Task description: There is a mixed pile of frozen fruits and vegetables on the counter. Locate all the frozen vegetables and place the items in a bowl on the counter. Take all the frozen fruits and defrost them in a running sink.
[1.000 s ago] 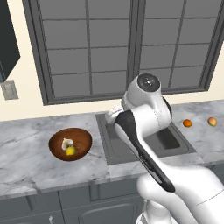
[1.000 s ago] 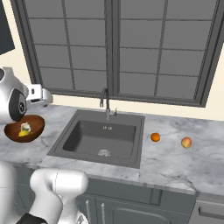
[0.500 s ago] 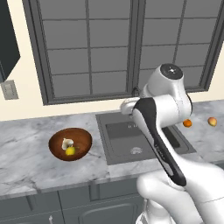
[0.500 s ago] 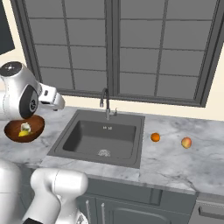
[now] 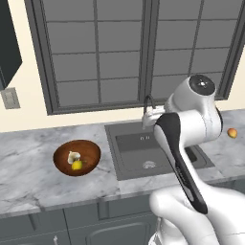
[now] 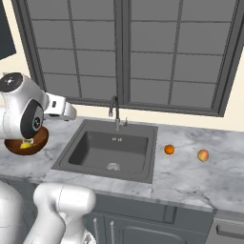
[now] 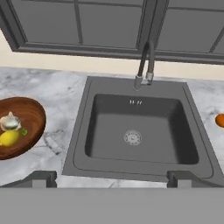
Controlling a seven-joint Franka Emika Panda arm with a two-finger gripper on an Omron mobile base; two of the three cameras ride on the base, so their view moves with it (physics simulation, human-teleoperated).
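The gripper [image 7: 111, 178] hangs above the front edge of the sink [image 7: 135, 131], its two dark fingertips [image 7: 41, 178] standing as far apart as they go at the bottom of the hand view, with nothing between them. From the left base view the arm rises at 4 o'clock and bends over the basin, hiding its right part.

The sink is a dark grey recess in the grey-and-white marble surface [image 5: 28, 177], with a pale round drain [image 7: 132, 137] in the middle of its floor and a thin curved dark faucet [image 7: 145, 65] standing at 12 o'clock on its rim. No water can be made out running from the faucet.

The brown wooden bowl [image 5: 77, 157] sits on the surface at 9 o'clock from the sink, apart from its rim. Inside lie the small yellow piece [image 5: 76, 165] and the whitish lumpy piece [image 5: 73, 156], touching or nearly so, the whitish one at 12 o'clock from the yellow.

In the right base view the orange ball [image 6: 169, 149] rests on the surface at 3 o'clock from the sink, just beside its rim, and the orange-red peach-like ball [image 6: 203, 155] lies farther along at 3 o'clock, apart from it. Both fruits are outside the basin.

A dark-framed window [image 6: 124, 52] fills the wall behind the faucet.
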